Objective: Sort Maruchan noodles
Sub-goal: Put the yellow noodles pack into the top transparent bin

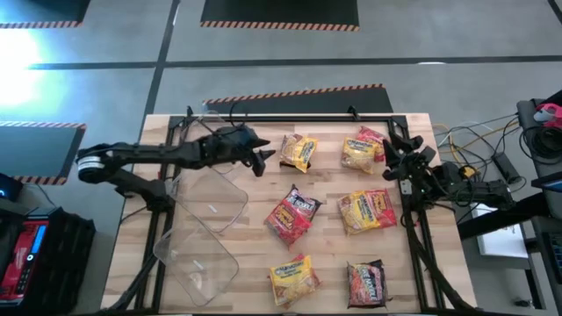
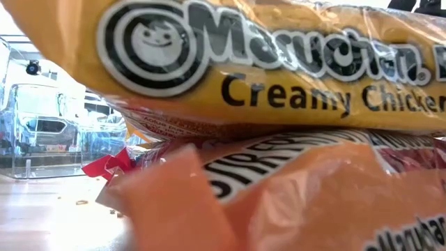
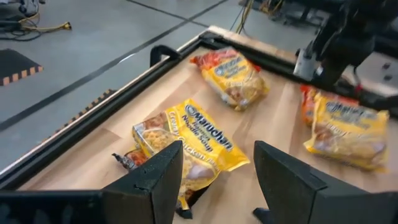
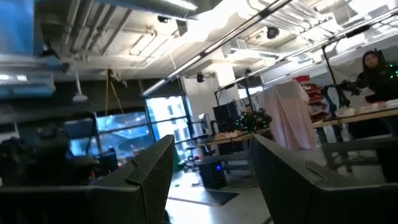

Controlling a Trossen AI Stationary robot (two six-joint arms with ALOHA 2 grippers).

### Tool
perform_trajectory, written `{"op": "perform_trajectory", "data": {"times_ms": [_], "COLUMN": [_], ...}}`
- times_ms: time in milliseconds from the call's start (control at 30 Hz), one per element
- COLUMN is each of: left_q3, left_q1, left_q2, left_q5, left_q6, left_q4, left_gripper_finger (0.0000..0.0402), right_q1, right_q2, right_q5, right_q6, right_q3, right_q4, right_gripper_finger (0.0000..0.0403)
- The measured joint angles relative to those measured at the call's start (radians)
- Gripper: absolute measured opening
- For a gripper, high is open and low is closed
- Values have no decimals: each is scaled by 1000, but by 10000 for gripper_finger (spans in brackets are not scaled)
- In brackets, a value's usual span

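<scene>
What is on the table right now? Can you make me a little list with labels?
noodle packets: six on the wooden table, none in a bin
nearest to left gripper: yellow packet
red packet: mid-table
clear bins: two, on the left side
left gripper: open, empty, facing the yellow packet
right gripper: open, empty, at the right edge beside a yellow packet

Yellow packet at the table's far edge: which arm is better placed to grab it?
Left. Its open tool points right at the packet, while the right tool faces away toward the room.
</scene>
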Motion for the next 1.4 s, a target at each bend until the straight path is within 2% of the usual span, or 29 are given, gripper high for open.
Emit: {"op": "perform_trajectory", "data": {"times_ms": [200,600,800,900,1000,1133,1267,1400], "left_q3": [20,20,19,19,19,19,19,19], "left_q1": [2,3,3,3,3,3,3,3], "left_q2": [48,74,72,72,71,71,71,71], "left_q5": [4,5,5,5,5,5,6,6], "left_q6": [74,98,98,98,98,82,61,50], "left_q4": [19,68,67,67,67,67,67,67], "left_gripper_finger": [181,181,181,181,181,181,181,181], "right_q1": [0,-31,-35,-35,-35,-35,-35,-35], "right_q2": [2,100,194,238,276,329,383,430], "right_q5": [0,26,25,26,25,28,119,160], "right_q6": [128,103,81,17,1,105,236,293], "right_q3": [0,1,57,127,216,340,439,468], "right_q4": [31,196,188,109,-52,-318,-539,-612], "right_gripper_finger": [201,201,201,201,201,201,201,201]}}
